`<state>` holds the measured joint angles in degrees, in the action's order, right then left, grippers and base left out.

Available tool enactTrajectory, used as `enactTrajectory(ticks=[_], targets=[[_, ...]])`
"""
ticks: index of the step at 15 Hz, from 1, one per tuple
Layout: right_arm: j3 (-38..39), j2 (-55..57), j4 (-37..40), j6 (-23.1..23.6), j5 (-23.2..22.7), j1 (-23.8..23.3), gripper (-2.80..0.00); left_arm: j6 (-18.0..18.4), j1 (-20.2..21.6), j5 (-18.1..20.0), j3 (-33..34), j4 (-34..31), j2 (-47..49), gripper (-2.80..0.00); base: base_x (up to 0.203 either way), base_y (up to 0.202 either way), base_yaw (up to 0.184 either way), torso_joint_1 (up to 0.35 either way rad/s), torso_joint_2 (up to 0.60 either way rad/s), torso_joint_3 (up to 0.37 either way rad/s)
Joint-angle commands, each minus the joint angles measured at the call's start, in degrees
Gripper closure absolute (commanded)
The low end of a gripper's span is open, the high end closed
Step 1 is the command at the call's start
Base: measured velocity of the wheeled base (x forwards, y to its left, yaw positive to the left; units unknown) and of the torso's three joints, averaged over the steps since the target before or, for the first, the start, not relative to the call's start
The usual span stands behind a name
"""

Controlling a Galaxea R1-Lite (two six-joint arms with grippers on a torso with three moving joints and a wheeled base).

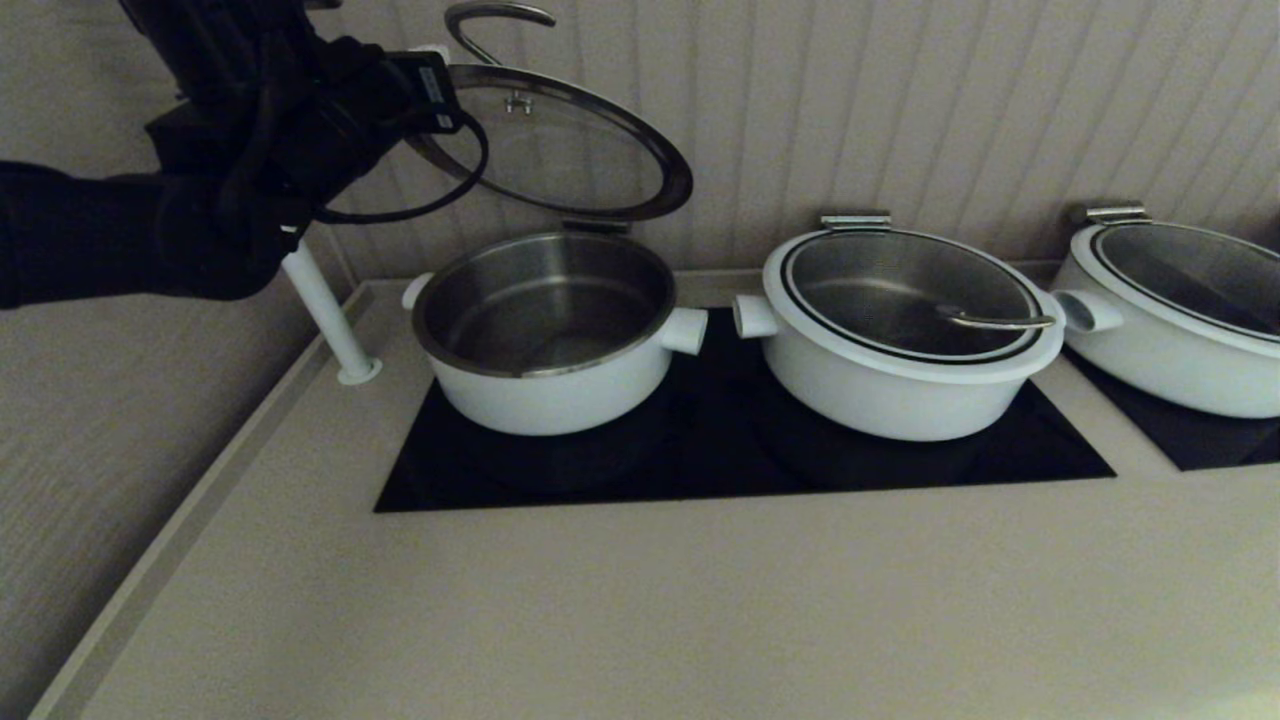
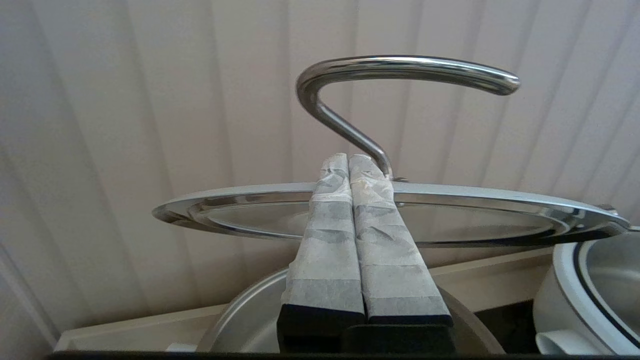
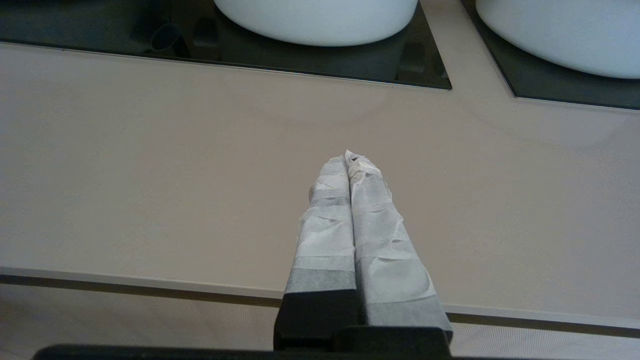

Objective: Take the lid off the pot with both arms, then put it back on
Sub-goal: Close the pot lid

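Above the pot (image 1: 545, 335), at the desk's (image 1: 640, 600) left rear: the lid (image 1: 560, 145), raised and tilted, far edge by the hinge clip, steel loop handle (image 2: 395, 75) uppermost. Left gripper (image 2: 349, 160) at the lid's near rim beside the handle's foot, fingers (image 2: 325, 220) pressed together, seemingly under the rim; actual grasp impossible to tell. Pot open, steel inside bare, on the black cooktop (image 1: 740, 450). Right gripper (image 3: 350, 157) low over bare desk in front of the cooktop, fingers clenched on nothing. Alongside: second pot (image 1: 900, 330), lidded.
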<state>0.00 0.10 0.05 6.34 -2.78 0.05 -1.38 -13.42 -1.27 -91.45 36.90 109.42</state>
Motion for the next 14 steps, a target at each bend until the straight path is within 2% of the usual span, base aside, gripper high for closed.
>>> enactTrajectory(ticks=[1,6,14], targets=[[0.0,0.0,0.0,0.1,0.0,0.0,0.0,0.0,0.2,0.0,-0.1,0.1,0.2,0.0,0.0,0.0,0.0,0.0,0.0,0.0],[0.0,0.0,0.0,0.1,0.0,0.0,0.0,-0.1,0.5,0.0,-0.6,0.3,1.1,0.0,0.0,0.0,0.0,0.0,0.0,0.0],[0.0,0.0,0.0,0.1,0.0,0.0,0.0,0.0,0.7,0.0,-6.7,-1.6,3.7,0.0,0.0,0.0,0.0,0.0,0.0,0.0]])
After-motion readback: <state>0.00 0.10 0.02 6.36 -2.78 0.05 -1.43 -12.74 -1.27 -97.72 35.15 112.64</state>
